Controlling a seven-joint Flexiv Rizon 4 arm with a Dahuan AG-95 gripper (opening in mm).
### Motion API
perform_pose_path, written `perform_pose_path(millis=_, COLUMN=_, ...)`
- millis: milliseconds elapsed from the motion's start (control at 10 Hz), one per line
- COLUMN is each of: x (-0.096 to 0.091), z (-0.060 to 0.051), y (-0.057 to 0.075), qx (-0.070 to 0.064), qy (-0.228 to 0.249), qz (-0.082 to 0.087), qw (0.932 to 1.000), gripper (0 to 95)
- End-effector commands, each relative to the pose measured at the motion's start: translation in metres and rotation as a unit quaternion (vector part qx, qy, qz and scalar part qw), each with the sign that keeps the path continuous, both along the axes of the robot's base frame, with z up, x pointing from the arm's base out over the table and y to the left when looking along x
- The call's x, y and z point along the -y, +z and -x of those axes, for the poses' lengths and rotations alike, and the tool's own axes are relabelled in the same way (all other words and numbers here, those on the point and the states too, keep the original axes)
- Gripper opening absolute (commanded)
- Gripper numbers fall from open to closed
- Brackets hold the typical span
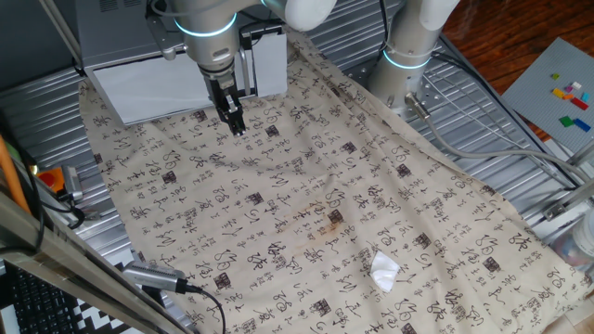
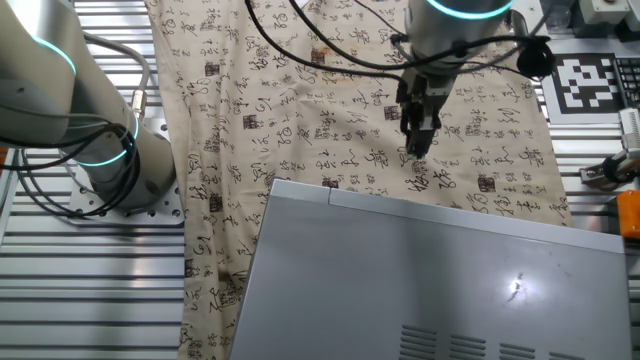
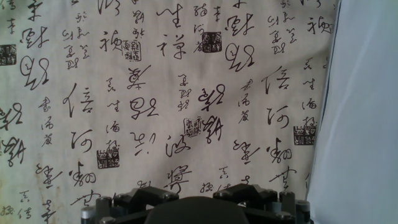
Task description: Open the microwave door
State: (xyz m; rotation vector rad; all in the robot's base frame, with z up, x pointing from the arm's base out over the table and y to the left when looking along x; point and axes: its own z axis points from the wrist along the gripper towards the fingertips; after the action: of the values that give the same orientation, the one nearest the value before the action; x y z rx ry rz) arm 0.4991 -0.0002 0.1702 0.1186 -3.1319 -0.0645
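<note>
The microwave (image 1: 111, 32) is a grey box at the table's far left; its grey top (image 2: 420, 280) fills the foreground of the other fixed view. The microwave door (image 1: 176, 88) is a plain white panel on its front and looks closed. It also shows as a white strip at the right of the hand view (image 3: 367, 124). My gripper (image 1: 237, 125) points down well above the beige printed cloth (image 1: 306, 213), right in front of the door's right part. Its fingers are apart and hold nothing. It also shows in the other fixed view (image 2: 418, 148). Its dark fingers show in the hand view.
A second arm's base (image 1: 408, 56) stands at the back right. A crumpled white paper (image 1: 385, 269) lies on the cloth near the front. A grey plate with coloured bricks (image 1: 566, 93) is at the far right. A cabled device (image 1: 153, 276) lies front left.
</note>
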Motion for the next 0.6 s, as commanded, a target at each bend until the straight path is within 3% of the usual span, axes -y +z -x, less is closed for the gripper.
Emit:
perform_pose_path(millis=100, x=-0.0002, z=-0.0010, y=-0.0002, qx=-0.014, qy=0.098, qz=-0.053, qw=0.9937, gripper=0.0)
perform_pose_path(millis=600, x=-0.0008, z=-0.0012, y=-0.0005, qx=-0.012, qy=0.103, qz=-0.053, qw=0.9932, gripper=0.0)
